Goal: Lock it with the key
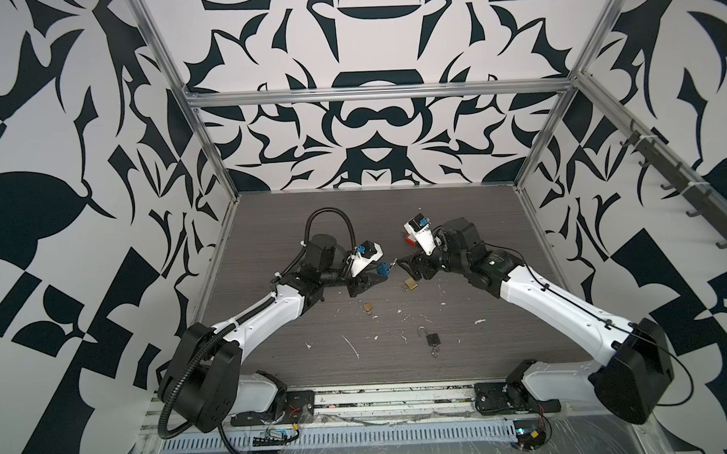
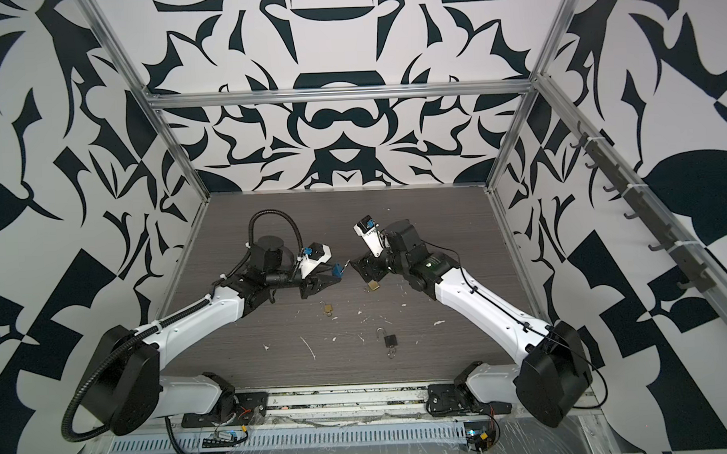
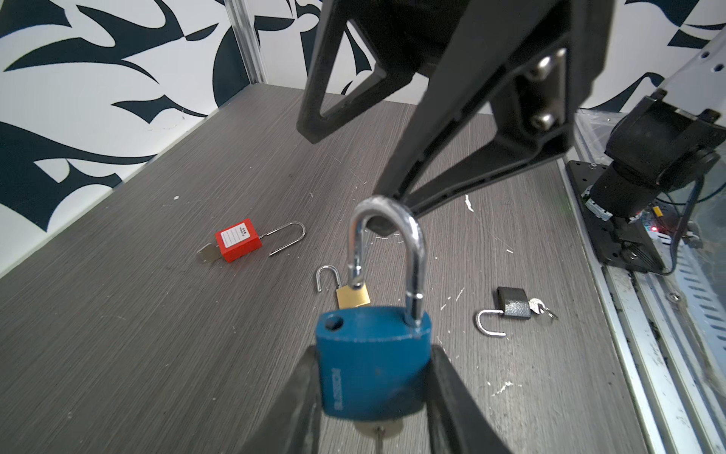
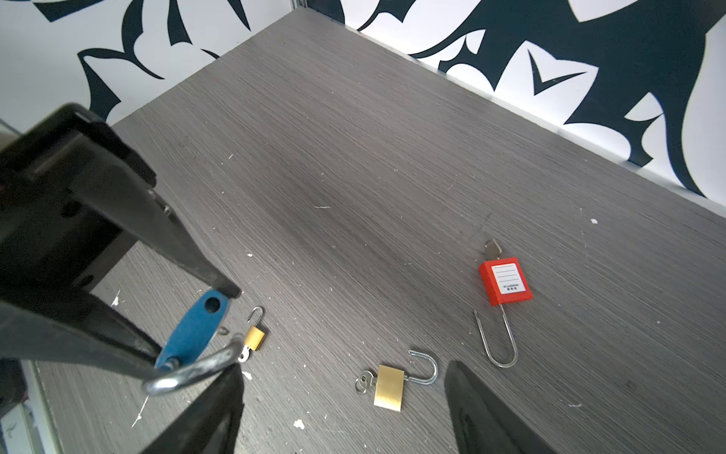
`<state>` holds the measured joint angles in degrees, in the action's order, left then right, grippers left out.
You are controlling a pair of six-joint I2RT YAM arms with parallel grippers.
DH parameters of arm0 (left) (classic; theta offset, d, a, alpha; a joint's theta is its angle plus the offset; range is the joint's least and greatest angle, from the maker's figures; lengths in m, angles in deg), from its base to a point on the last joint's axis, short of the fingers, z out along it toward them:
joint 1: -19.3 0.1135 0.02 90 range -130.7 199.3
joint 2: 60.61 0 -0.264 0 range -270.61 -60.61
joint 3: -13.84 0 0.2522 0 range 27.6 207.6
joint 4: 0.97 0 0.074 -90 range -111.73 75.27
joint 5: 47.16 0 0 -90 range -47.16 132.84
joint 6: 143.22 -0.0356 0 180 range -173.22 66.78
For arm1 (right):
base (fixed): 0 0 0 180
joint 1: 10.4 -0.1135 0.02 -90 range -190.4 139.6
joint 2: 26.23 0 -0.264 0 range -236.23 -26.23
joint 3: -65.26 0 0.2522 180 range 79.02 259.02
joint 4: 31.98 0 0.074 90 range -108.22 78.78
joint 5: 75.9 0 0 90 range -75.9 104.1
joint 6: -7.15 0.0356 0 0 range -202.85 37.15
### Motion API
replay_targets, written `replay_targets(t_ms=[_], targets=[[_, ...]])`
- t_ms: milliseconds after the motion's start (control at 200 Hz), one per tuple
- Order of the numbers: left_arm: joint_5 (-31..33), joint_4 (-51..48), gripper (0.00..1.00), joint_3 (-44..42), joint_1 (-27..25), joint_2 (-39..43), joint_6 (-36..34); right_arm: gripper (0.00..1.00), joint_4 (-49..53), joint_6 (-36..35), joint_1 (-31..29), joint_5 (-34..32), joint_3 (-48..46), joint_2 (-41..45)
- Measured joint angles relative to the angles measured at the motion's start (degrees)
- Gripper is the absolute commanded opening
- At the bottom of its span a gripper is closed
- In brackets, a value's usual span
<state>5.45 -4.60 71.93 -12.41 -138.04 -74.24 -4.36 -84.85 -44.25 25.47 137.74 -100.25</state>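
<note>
Left wrist view: squeezing the blue padlock (image 3: 365, 377) in the half-shut left claw (image 3: 373, 350), key (image 3: 379, 434) stuck in its bottom, deeper inside that claw. Right claw (image 4: 343, 367) wide open, empty, one finger touching the shackle (image 3: 412, 251). Not locked yet; left to do: push shackle in, turn key.

White shells (image 1: 273, 310), black joints (image 1: 210, 366), black left pincer (image 3: 375, 385), corrugated cable (image 1: 330, 211).

The worktop (image 3: 157, 314) is matt grey with a fine wood grain. The blue padlock (image 3: 373, 365) has a painted satin body and a glossy chromed metal shackle (image 3: 418, 251). The red padlock (image 3: 238, 239) is smooth plastic with a paper label (image 3: 234, 237). The brass padlock (image 3: 353, 298) is dull yellow metal. The dark padlock (image 3: 514, 303) seems pebbled, small as it shows. The fingers (image 3: 451, 397) of the left end effector (image 3: 373, 350) are matt black.
</note>
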Motion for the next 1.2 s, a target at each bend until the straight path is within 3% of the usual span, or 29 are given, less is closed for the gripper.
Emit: replay_targets(t_ms=[240, 475, 610, 795, 1200], targets=[[1.3, -1.7, 0.0, 0.0, -0.9, 0.3, -4.1, 0.87, 0.8, 3.6, 0.7, -4.9, 2.9, 0.0], [5.5, -4.6, 0.0, 0.0, -2.0, 1.4, -11.2, 0.89, 9.3, 14.0, 1.3, -4.7, 10.2, 0.4], [7.7, -6.1, 0.0, 0.0, -2.1, 1.6, -14.2, 0.89, 14.3, 23.4, 1.7, -0.8, 16.1, -2.1], [9.7, -6.8, 0.0, 0.0, -2.4, 1.9, -16.5, 0.86, 18.4, 33.6, 1.9, 6.0, 17.1, -7.6], [14.5, -7.5, 0.0, 0.0, -3.5, 2.4, -18.9, 0.71, 22.0, 43.2, 1.9, 12.1, 17.1, -13.2]])
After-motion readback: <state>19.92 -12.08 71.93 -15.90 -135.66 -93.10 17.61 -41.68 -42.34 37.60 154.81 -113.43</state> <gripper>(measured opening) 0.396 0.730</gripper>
